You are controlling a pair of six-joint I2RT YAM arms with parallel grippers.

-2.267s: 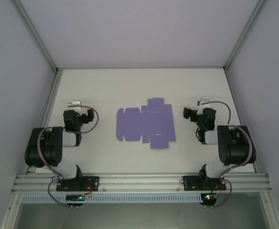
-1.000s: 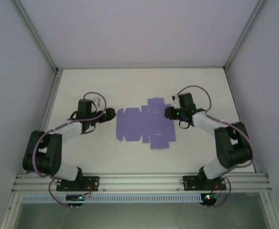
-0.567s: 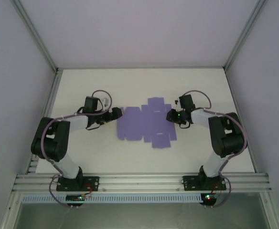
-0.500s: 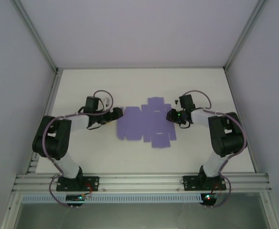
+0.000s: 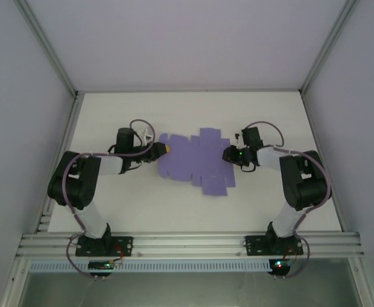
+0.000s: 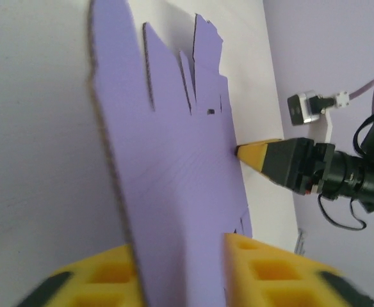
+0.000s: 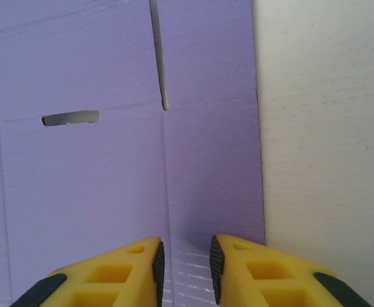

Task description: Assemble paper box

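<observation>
Lying unfolded near the middle of the tabletop (image 5: 174, 115), the paper box (image 5: 196, 165) was a flat lavender die-cut sheet, its long axis running left to right across the top view, with flaps (image 5: 209, 137) projecting toward the far side and toward the near side. The sheet sat slightly askew, the left end a little farther from the arm bases than the right end. The left tool (image 5: 163, 149) was at the sheet's left end. In the left wrist view the card passed edge-on between the two yellow fingers (image 6: 264, 256), which were closed onto it, so this tool held the sheet by its left margin. The right tool (image 5: 227, 153) was at the sheet's right edge. In the right wrist view its fingers (image 7: 238, 268) stood narrow with a slim gap between them, and the card lay face-on beneath them. A short slot (image 7: 70, 118) and a long cut between panels showed ahead of the tips. Bare tabletop lay just right of the card's edge. The left wrist view showed the right tool's yellow tip touching the sheet's far edge.
</observation>
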